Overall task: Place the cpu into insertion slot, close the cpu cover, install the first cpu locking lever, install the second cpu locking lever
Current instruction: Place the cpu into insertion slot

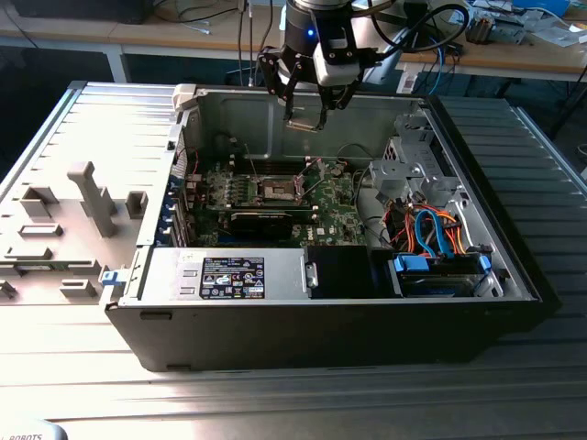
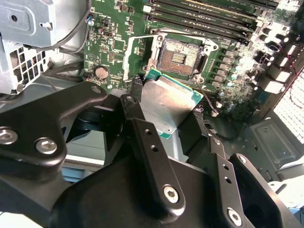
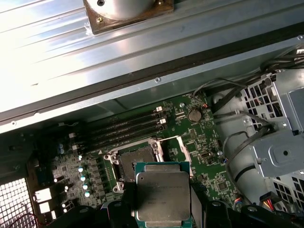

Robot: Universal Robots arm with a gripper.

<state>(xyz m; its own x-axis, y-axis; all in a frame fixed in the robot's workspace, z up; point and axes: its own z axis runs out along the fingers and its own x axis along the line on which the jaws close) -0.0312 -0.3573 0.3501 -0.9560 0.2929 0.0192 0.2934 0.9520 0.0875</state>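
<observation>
I note the gripper clamped on the cpu, above the motherboard. The insertion slot lies open, pins bare.

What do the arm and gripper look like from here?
The arm end is black with a blue light and looping black cables. The gripper is matte black: jointed link bars, silver screw heads, flat fingers with small holes.
</observation>
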